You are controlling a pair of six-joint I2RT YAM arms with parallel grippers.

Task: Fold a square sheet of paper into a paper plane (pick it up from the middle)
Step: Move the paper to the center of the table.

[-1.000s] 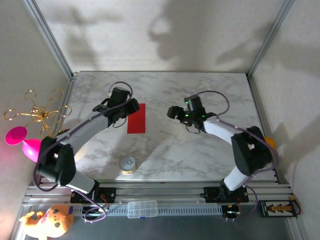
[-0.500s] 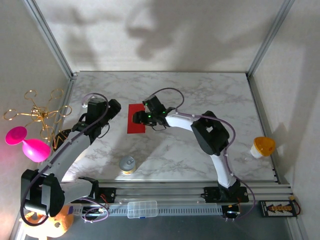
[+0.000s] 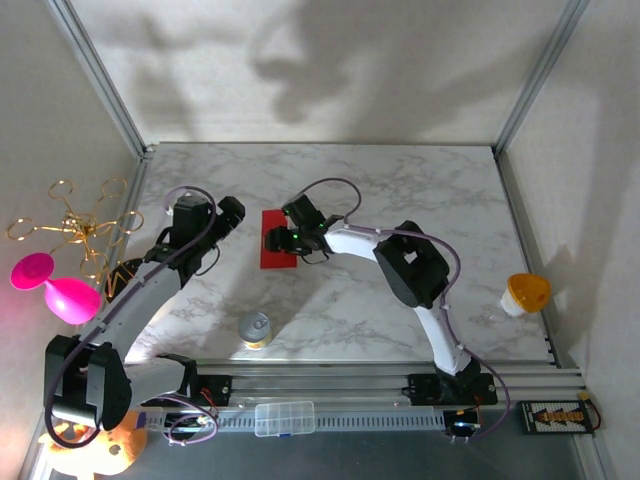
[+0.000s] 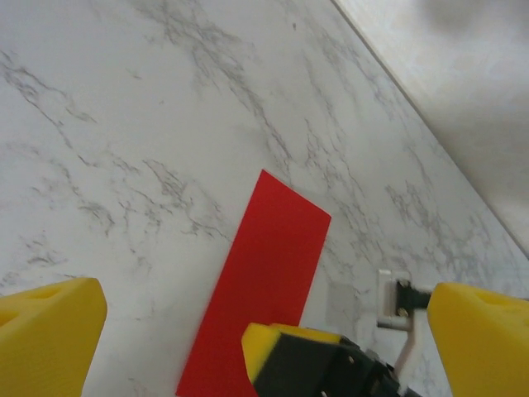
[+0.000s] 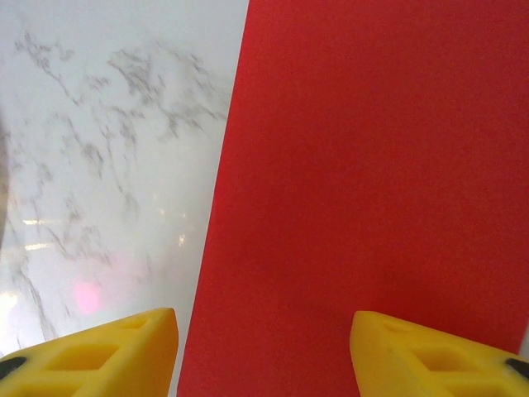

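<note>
Paper: The square sheet of paper [image 3: 277,258], here a narrow red strip, lies flat on the marble desk [image 3: 400,180], left of centre. Its long axis runs away from the arm bases.
Right hand: My right hand [image 3: 272,240] hangs over the strip's middle, fingers parted and gripping nothing. One is over bare marble, the other over red, astride the left long edge.
Left hand: My left hand [image 3: 228,213] stands spread wide and empty, just left of the strip, not touching it.
Nearer: The right, I judge; its way to the paper is straight down.

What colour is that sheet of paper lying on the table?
The paper is plain bright red, unmarked; the right wrist view shows it best.
</note>
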